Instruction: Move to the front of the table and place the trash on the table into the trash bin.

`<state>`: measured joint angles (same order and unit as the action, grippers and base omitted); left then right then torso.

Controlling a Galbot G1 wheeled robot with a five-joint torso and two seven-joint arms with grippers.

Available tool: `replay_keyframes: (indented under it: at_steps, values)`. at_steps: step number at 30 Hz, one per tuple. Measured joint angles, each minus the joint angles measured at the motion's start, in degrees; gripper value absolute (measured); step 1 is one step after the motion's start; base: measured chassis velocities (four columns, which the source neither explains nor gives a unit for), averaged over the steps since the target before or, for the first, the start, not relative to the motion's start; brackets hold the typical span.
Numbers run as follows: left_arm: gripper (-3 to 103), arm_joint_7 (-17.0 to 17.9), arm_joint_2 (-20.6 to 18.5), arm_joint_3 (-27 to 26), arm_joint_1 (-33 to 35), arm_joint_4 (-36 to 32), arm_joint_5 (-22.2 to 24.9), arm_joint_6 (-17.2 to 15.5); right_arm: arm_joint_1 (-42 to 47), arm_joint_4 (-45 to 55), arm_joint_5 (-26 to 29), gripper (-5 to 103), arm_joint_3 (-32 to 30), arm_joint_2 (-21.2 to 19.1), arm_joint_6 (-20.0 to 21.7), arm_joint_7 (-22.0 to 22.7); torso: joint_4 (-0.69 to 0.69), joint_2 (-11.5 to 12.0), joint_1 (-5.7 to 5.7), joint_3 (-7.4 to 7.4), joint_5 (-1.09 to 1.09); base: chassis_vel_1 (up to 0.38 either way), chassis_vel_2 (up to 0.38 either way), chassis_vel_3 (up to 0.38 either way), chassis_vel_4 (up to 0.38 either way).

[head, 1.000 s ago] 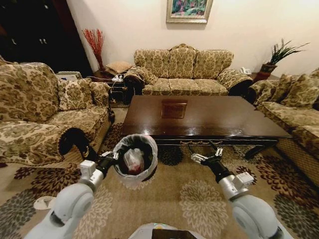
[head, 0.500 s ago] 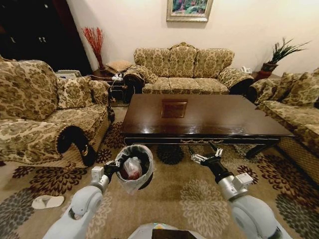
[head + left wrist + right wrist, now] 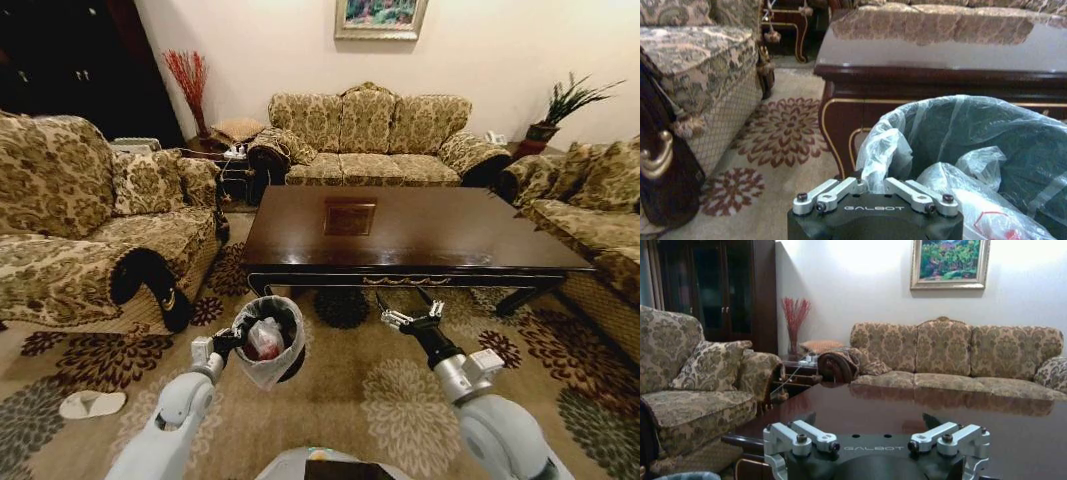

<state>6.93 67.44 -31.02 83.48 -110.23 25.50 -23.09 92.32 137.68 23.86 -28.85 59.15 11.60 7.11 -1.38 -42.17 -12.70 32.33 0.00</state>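
The dark glossy table [image 3: 420, 240] stands straight ahead, its near edge just beyond both grippers. My left gripper [image 3: 232, 340] is shut on the rim of the trash bin [image 3: 285, 312], holding it above the carpet by the table's near-left corner. In the left wrist view the grey-white liner of the trash bin [image 3: 987, 135] bunches at the gripper [image 3: 872, 181], and the table [image 3: 940, 55] is close behind. A pink-white bag of trash [image 3: 265, 340] lies inside the bin [image 3: 973, 210]. My right gripper [image 3: 408, 318] hangs open and empty before the table's front apron. The right wrist view has that gripper [image 3: 869, 421] facing the tabletop [image 3: 907, 410].
Patterned sofas stand on the left [image 3: 90, 240], at the back [image 3: 370, 140] and on the right [image 3: 600, 200]. A white slipper [image 3: 92, 403] lies on the floral carpet at the lower left. A side table with red twigs [image 3: 188, 85] fills the back-left corner.
The whole picture has shifted, so the camera moved. My left arm has lowered a good way and drawn inward, still holding the bin. The right arm stays as it was.
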Motion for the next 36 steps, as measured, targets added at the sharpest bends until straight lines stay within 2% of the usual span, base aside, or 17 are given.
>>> replay_keyframes:
  at_steps: [10,20,36]
  values:
    - [3,-0.57,1.14,0.61,-1.74,6.01,-2.1,0.58,0.14,-0.23,-0.29,100,-0.1,0.24,-0.57,-0.09,0.01,2.77,1.15,-1.63,0.0,0.0,0.0,0.0,0.0]
    - [3,-1.32,1.7,0.59,-2.07,7.67,-2.3,1.5,0.11,-0.37,-0.29,100,-0.23,0.14,-0.67,-0.11,0.0,5.29,2.25,-3.05,0.0,0.0,0.0,0.0,0.0]
    - [3,0.26,3.25,1.83,-4.16,12.08,-2.55,2.34,0.56,-0.38,-0.81,100,-0.08,0.98,-0.92,-0.2,0.01,8.99,3.82,-5.16,0.0,0.0,0.0,0.0,0.0]
